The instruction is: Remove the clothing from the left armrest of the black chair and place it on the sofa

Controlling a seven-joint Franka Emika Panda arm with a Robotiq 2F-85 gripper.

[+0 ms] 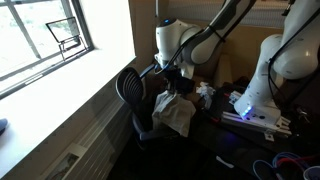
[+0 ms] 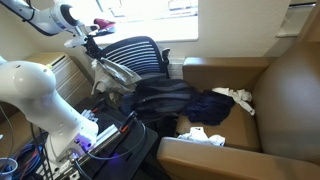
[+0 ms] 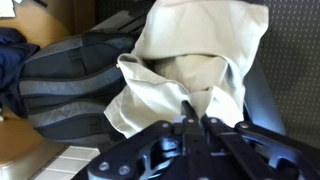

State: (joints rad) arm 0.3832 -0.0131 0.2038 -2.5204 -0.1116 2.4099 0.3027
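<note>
1. The gripper [image 3: 195,114] has its fingers pressed together on a fold of the cream cloth [image 3: 200,50]. The cloth hangs from it beside the black chair's mesh back [image 3: 295,60].
2. The cloth looks light, soft and limp. A bunched fold should hold better than a thin hem, which may slip.
3. Just behind, a dark striped bag [image 3: 70,85] fills the seat and could snag the cloth.
4. Farther off, the brown sofa [image 2: 280,95] holds a white garment [image 2: 236,97], and a window [image 1: 45,40] lights the room.

The clothing [image 3: 200,60] is soft, creased, matt off-white cloth. The black chair [image 2: 135,52] has an open mesh back. The sofa [image 2: 290,95] looks like smooth brown leather with a faint sheen. The arm's [image 1: 172,40] shell is glossy white plastic.
</note>
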